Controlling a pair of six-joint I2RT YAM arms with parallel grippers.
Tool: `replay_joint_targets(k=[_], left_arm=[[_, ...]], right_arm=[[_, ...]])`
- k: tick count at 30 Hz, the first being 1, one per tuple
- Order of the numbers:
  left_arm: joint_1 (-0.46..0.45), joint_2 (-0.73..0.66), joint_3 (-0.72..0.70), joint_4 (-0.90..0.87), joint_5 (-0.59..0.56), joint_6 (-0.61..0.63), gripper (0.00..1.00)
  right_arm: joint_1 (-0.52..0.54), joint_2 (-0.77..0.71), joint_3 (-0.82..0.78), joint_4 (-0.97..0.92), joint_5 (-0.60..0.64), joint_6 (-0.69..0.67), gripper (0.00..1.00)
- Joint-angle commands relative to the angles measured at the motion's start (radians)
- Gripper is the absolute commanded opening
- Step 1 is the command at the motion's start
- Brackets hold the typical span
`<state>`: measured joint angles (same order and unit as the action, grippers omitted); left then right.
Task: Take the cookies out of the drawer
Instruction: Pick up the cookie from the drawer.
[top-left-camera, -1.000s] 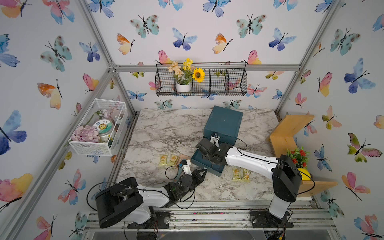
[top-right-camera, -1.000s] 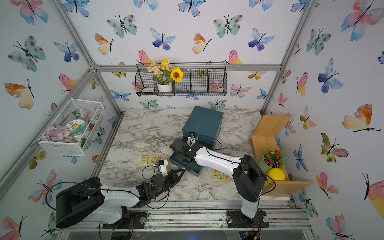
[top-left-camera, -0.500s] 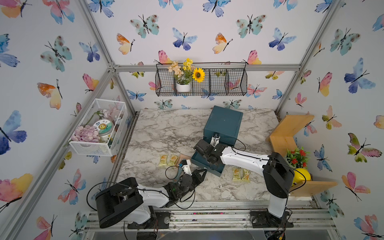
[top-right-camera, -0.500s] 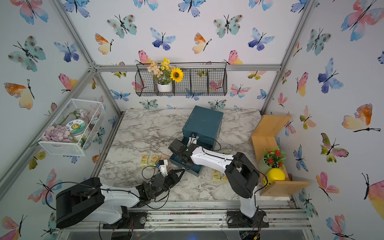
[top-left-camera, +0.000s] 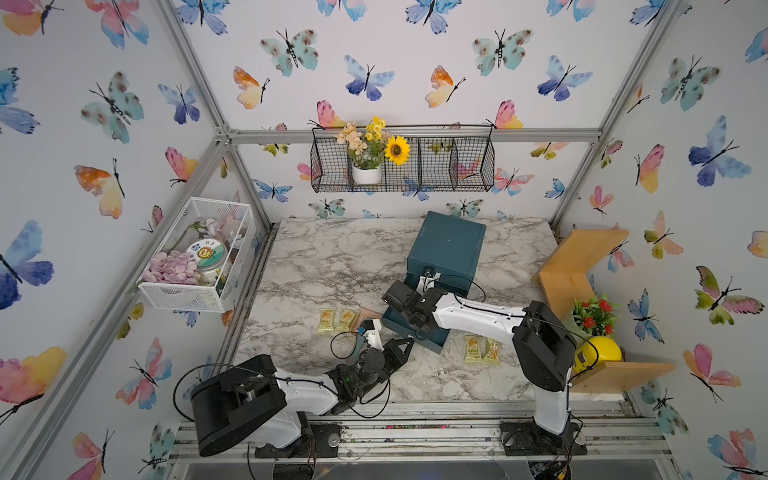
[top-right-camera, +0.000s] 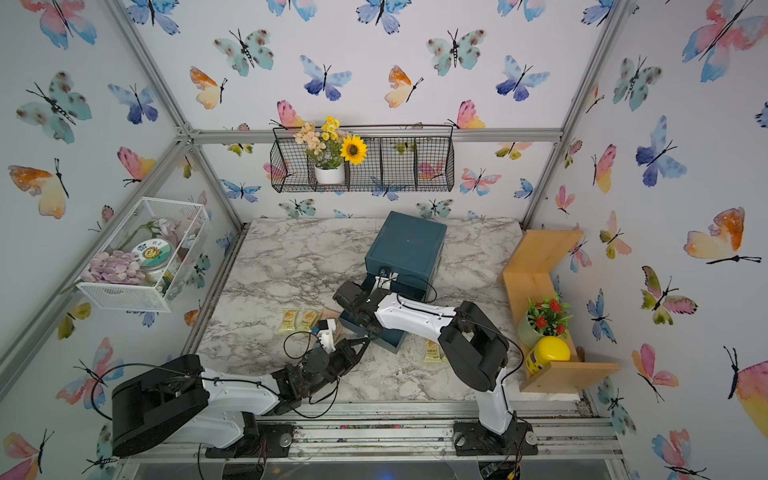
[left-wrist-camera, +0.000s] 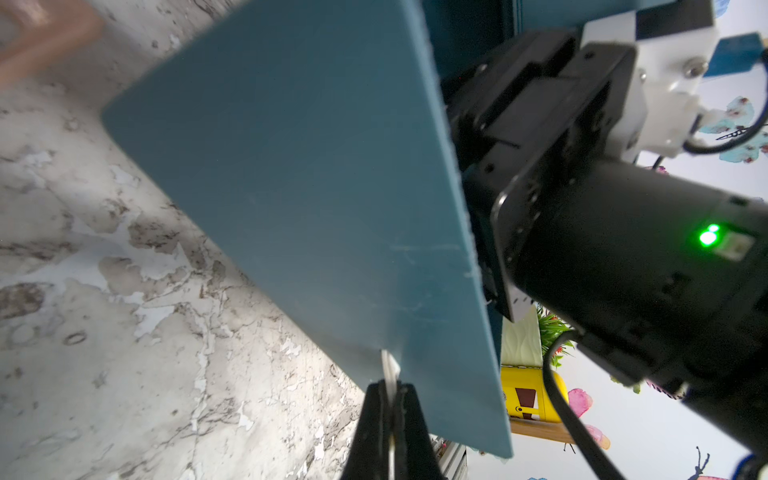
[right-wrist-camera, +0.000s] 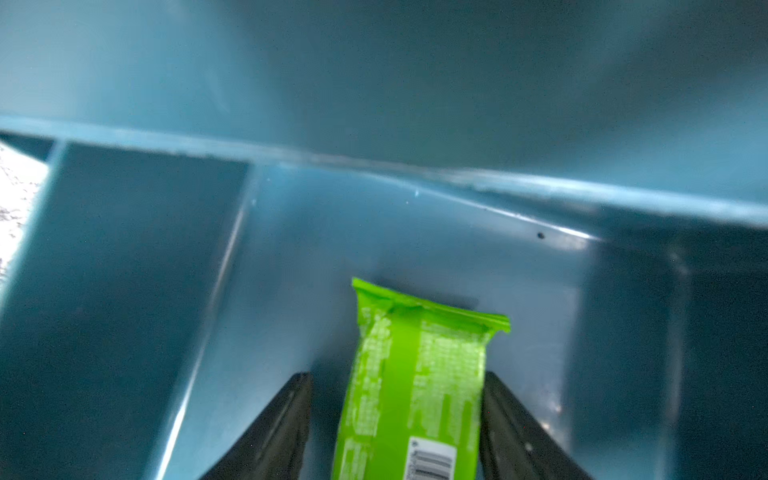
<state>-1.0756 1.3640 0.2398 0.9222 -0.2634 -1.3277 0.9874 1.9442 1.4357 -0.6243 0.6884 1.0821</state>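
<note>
Now: right gripper (right-wrist-camera: 397, 375) straddles one bright green plastic-wrapped cookie packet (right-wrist-camera: 419, 332) inside the open teal drawer (right-wrist-camera: 124, 270).
Packet lies flat on the drawer floor, lower centre of the wrist frame, long axis running up toward the far wall, barcode end nearest. Jaws apart, one on each side. Four pale yellow wrapped packets (top-left-camera: 326, 321) lie on the veined marble tabletop (top-left-camera: 332, 266): two left of the drawer, two right. Left gripper (left-wrist-camera: 388, 390) is pinched together on a thin pale tab (left-wrist-camera: 390, 368) at the drawer's edge. Since a second ago the right elbow has swung left in frame; left arm unchanged.

White arm links (top-left-camera: 473, 316), black joints (top-left-camera: 540, 353), black cables (left-wrist-camera: 552, 386), green light (left-wrist-camera: 706, 237).
</note>
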Motion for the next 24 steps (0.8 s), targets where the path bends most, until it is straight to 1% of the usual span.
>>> replay_joint_targets(k=[1,12,18,20,24], left_arm=[[-0.002,-0.009,0.012,0.029,-0.043,0.007,0.00],[-0.003,-0.006,0.013,0.029,-0.046,0.007,0.00],[-0.003,-0.009,0.013,0.027,-0.048,0.007,0.00],[-0.003,-0.009,0.014,0.027,-0.048,0.007,0.00],[-0.002,-0.010,0.018,0.026,-0.051,0.010,0.00]], right_arm=[[0.002,0.022,0.017,-0.049,0.022,0.014,0.59],[0.002,-0.027,0.017,-0.055,-0.010,-0.042,0.45],[0.004,-0.110,-0.012,-0.039,-0.055,-0.118,0.38],[0.004,-0.144,-0.034,-0.024,-0.095,-0.157,0.37],[0.004,-0.215,-0.077,0.004,-0.134,-0.229,0.34]])
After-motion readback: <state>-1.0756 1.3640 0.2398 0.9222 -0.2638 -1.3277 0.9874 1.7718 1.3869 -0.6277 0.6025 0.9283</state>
